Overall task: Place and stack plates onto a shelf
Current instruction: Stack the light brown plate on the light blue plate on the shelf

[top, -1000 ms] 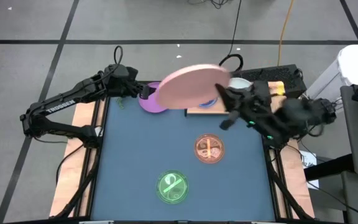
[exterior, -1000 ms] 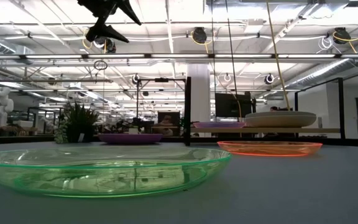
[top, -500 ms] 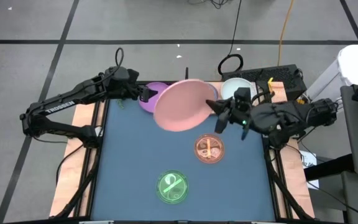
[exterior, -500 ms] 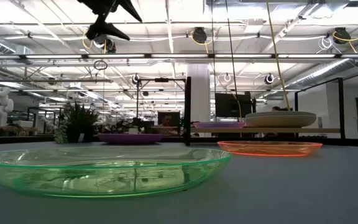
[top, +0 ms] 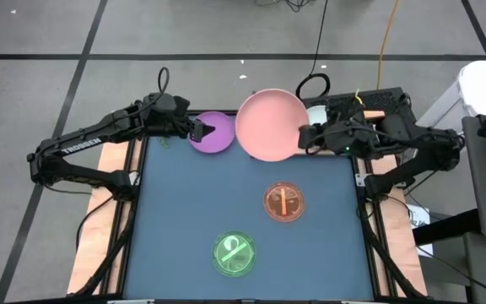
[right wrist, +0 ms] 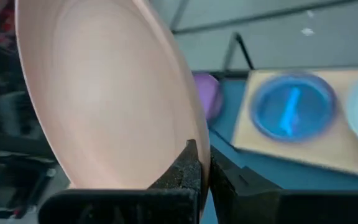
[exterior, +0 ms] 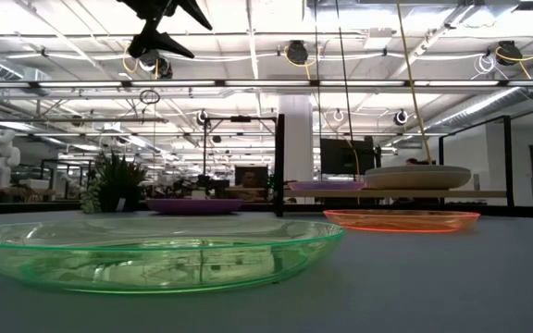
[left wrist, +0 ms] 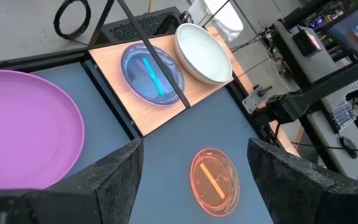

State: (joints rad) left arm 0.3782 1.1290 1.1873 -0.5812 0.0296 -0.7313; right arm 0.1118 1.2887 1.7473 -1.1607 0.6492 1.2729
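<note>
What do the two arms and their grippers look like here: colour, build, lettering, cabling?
Both arms are black, built of slim jointed links. The left arm carries white TROSSEN lettering along one link. The left gripper has two broad, matte black fingers with a rough, grainy surface. The right gripper has the same dark textured fingers. The right arm shows a small green light and loose black cabling near its wrist.

The pink plate (top: pixel 270 124) is large and opaque, held up off the surface at the top centre of the high view, its rim pinched in the right gripper's (top: pixel 304 138) fingers (right wrist: pixel 188 168). The purple plate (top: pixel 212 133) lies flat to its left. The shelf (left wrist: pixel 166 87), a light-wood board, carries a small see-through blue plate (left wrist: pixel 152 73) and a pale white plate (left wrist: pixel 204 53) side by side. The orange plate (top: pixel 284 203) sits right of centre; the green plate (top: pixel 234 254) lies at lower centre.
</note>
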